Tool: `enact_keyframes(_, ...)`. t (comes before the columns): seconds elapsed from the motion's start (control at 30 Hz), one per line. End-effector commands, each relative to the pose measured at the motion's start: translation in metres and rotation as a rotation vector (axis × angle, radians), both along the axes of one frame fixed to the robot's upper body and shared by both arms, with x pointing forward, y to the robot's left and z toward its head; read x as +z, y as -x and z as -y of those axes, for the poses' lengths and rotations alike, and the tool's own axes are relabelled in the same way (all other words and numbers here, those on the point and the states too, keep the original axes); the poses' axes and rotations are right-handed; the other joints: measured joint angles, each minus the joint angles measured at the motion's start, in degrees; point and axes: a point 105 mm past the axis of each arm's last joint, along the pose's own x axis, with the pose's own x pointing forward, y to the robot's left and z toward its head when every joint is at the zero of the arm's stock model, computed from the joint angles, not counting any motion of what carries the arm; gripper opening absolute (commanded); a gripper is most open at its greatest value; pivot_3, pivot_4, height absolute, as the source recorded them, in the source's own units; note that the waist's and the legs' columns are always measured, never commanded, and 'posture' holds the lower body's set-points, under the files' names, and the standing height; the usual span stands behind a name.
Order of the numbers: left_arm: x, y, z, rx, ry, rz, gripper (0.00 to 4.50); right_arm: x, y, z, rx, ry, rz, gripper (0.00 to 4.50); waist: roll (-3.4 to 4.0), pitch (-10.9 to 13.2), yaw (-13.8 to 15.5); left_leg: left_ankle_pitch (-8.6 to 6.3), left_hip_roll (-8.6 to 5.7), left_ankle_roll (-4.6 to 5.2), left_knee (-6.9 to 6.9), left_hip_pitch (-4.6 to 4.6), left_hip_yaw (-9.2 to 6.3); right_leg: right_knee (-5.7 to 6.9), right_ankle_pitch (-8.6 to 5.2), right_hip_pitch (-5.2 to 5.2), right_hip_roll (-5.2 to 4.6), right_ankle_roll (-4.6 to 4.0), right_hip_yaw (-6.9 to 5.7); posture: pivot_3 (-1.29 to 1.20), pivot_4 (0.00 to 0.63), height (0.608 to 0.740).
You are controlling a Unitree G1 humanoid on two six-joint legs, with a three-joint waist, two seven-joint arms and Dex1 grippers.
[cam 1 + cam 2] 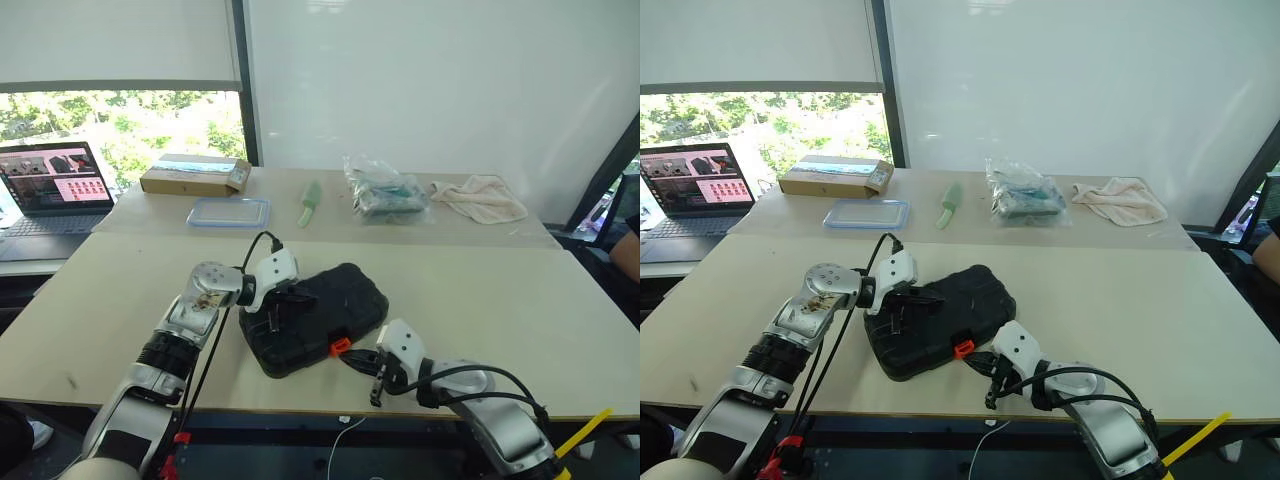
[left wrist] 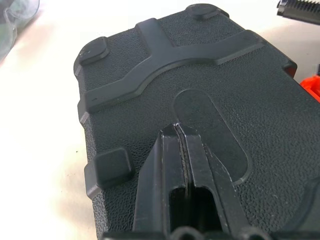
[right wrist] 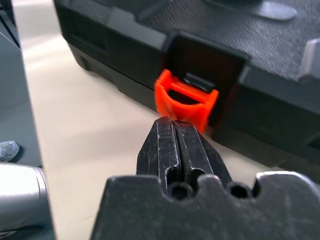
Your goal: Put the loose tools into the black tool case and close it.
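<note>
The black tool case lies on the near table with its lid down. My left gripper is shut, and its tips rest on the textured lid near the case's left end. An orange latch juts from the recess in the case's front edge. My right gripper is shut and empty. Its tips sit just in front of the latch, and contact cannot be told. The loose tools are out of view.
On the far table are a clear blue-rimmed container, a cardboard box, a green object, a plastic bag and a cloth. A laptop stands at the far left. The table's front edge runs just behind my right gripper.
</note>
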Motion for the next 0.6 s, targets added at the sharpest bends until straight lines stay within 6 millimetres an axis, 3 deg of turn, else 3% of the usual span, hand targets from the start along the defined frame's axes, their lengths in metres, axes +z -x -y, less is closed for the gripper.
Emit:
enact_keyframes(0.03, -0.04, 0.005, -0.01, 0.044, -0.12, -0.124, 0.0, 0.019, -0.007, -0.008, 0.017, -0.029, 0.093, 0.06, 0.0, 0.0, -0.06, 0.0, 0.01, 0.0, -0.01, 0.1, 0.0, 0.0, 0.0, 0.1, 0.0, 0.0, 0.0, 0.0, 0.15, 0.74)
enact_keyframes(0.27, -0.048, 0.008, -0.016, 0.073, -0.148, -0.183, 0.0, 0.032, -0.004, -0.017, 0.05, -0.103, 0.129, 0.06, 0.01, 0.0, -0.49, 0.0, 0.06, -0.01, -0.04, 0.4, -0.01, 0.02, -0.02, 0.33, -0.01, 0.01, 0.02, 0.0, 0.15, 0.74)
enact_keyframes(0.6, -0.052, 0.01, -0.017, 0.08, -0.155, -0.203, 0.0, 0.044, -0.003, -0.012, 0.031, -0.17, 0.191, 0.06, 0.01, -0.01, -0.69, 0.0, 0.09, -0.02, -0.08, 0.43, 0.0, 0.02, -0.02, 0.32, 0.0, 0.0, 0.04, 0.0, 0.15, 0.74)
